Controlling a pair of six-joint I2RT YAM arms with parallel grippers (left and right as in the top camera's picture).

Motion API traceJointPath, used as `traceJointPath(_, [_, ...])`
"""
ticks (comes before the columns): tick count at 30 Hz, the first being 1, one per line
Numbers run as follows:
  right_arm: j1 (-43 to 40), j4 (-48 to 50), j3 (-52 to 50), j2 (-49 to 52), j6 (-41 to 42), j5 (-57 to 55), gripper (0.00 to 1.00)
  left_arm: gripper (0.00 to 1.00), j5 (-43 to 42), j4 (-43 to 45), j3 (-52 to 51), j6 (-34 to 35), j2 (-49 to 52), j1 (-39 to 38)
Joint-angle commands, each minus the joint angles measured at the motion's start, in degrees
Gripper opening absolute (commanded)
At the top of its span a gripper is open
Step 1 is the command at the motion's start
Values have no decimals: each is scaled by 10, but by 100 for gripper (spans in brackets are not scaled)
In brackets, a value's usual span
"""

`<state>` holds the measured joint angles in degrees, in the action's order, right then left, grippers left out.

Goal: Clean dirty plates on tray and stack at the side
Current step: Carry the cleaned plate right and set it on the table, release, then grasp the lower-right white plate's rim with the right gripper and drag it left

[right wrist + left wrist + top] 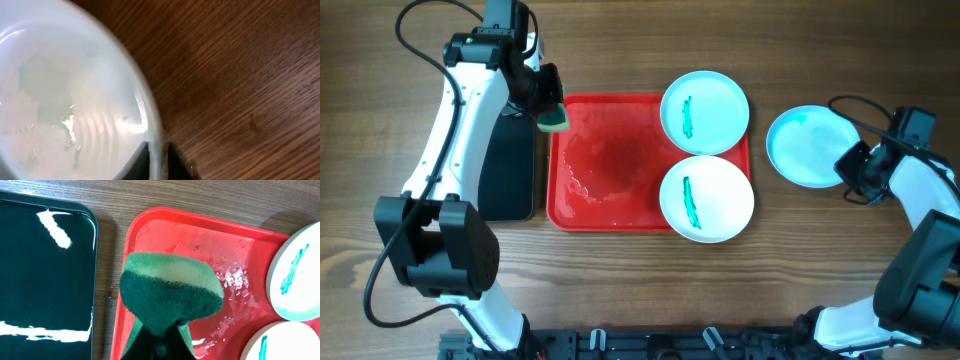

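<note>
The red tray (605, 160) holds two plates, each with a teal smear: one at its far right corner (705, 112) and one at its near right corner (707, 198). A third, wet, wiped plate (805, 147) lies on the table to the right of the tray. My right gripper (850, 170) is slightly open at this plate's rim (155, 135). My left gripper (552, 105) is shut on a green sponge (170, 292) and holds it over the tray's far left corner (150, 225). Both smeared plates show at the right edge of the left wrist view (297, 275).
A black tray (510, 165) lies left of the red tray, under my left arm; it also shows in the left wrist view (45, 280). The red tray's floor is wet (232, 277). Cables run near the right arm (860, 105).
</note>
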<state>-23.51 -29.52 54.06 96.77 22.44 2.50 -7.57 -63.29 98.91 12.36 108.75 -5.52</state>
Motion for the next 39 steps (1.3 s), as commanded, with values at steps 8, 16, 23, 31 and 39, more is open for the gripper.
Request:
traceJointPath(8, [30, -206, 129, -38, -86, 119, 30, 4, -7, -2, 3, 5, -2, 0])
traceJointPath(16, [177, -269, 116, -63, -104, 168, 31, 4, -7, -4, 3, 5, -2, 0])
traceJointPath(23, [276, -243, 39, -62, -57, 97, 31, 4, -7, -4, 3, 5, -2, 0])
traceJointPath(31, [286, -187, -23, -62, -44, 97, 30, 4, -7, -4, 3, 5, -2, 0])
traceJointPath(39, [286, -142, -41, -62, -44, 98, 27, 4, -7, -8, 3, 5, -2, 0])
